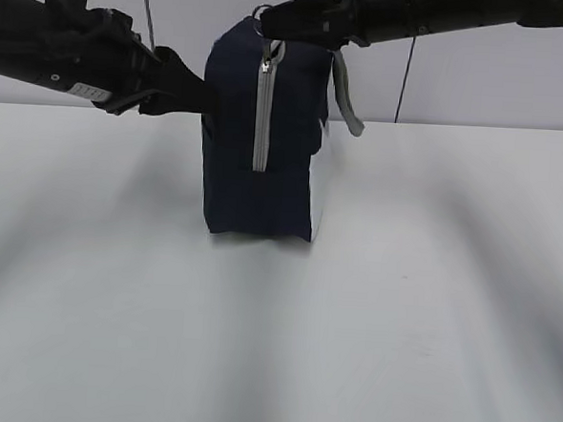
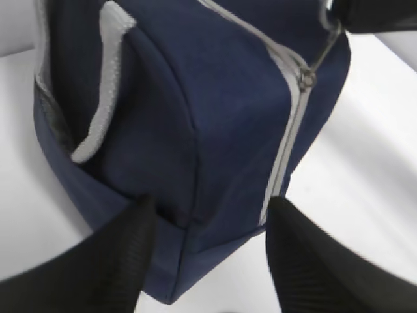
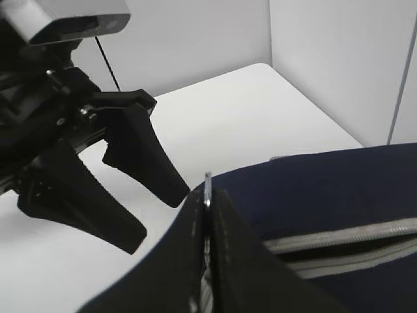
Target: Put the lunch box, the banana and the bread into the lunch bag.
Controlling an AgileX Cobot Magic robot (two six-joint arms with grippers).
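The navy lunch bag [image 1: 264,181] stands upright in the middle of the white table, its grey zipper [image 1: 263,114] running down the side that faces the exterior camera. My left gripper [image 1: 201,91] comes in from the left, and its jaws are closing on the bag's upper left corner [image 2: 210,208]. From above right, my right gripper [image 1: 266,21] is shut on the zipper's ring pull [image 3: 207,186] at the top of the bag. The lunch box, the banana and the bread are out of view.
A grey strap handle [image 1: 345,105] hangs down the bag's right side. The white table [image 1: 429,306] stretches all around the bag, with a white wall [image 1: 481,80] behind. A thin dark cable [image 1: 404,75] hangs at the back.
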